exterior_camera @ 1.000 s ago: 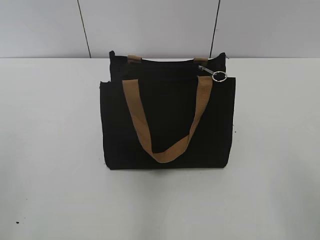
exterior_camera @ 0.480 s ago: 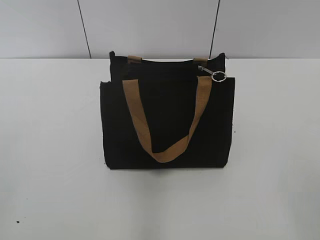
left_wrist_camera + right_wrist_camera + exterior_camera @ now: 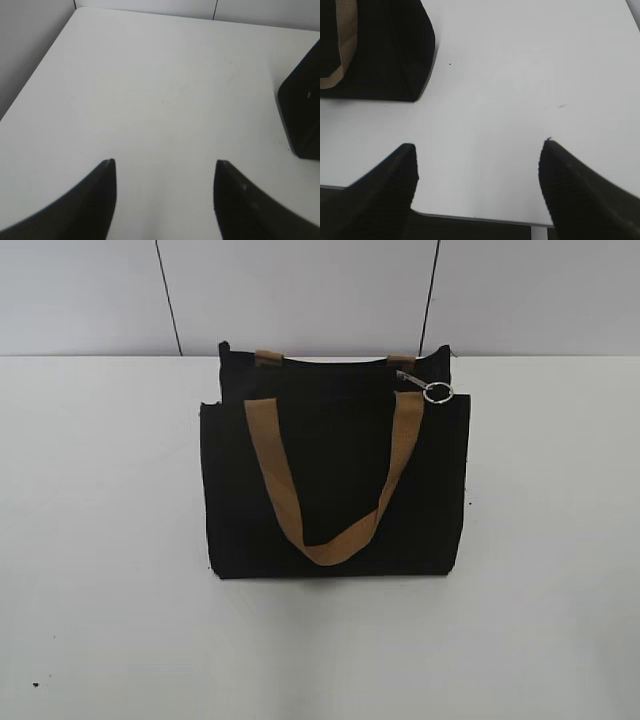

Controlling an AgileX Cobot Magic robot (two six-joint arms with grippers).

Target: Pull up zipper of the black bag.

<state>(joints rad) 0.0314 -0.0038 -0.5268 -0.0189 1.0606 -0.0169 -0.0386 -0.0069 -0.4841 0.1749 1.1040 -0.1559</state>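
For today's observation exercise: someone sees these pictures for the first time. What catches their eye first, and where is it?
A boxy black bag stands upright in the middle of a white table. Its tan handle hangs in a loop down the front, bright against the dark cloth. A silver ring glints at the bag's top right corner.

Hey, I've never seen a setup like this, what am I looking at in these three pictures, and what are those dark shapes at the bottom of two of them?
This is a two-armed robot at a white table. One picture comes from a camera facing the table: it shows a black bag standing upright, with tan handles and a silver zipper ring at its top right. The other two come from cameras on the robot's wrists. The dark shapes are gripper fingers: the left gripper and the right gripper. Both are open over bare table and hold nothing. Each wrist view catches only a corner of the bag.
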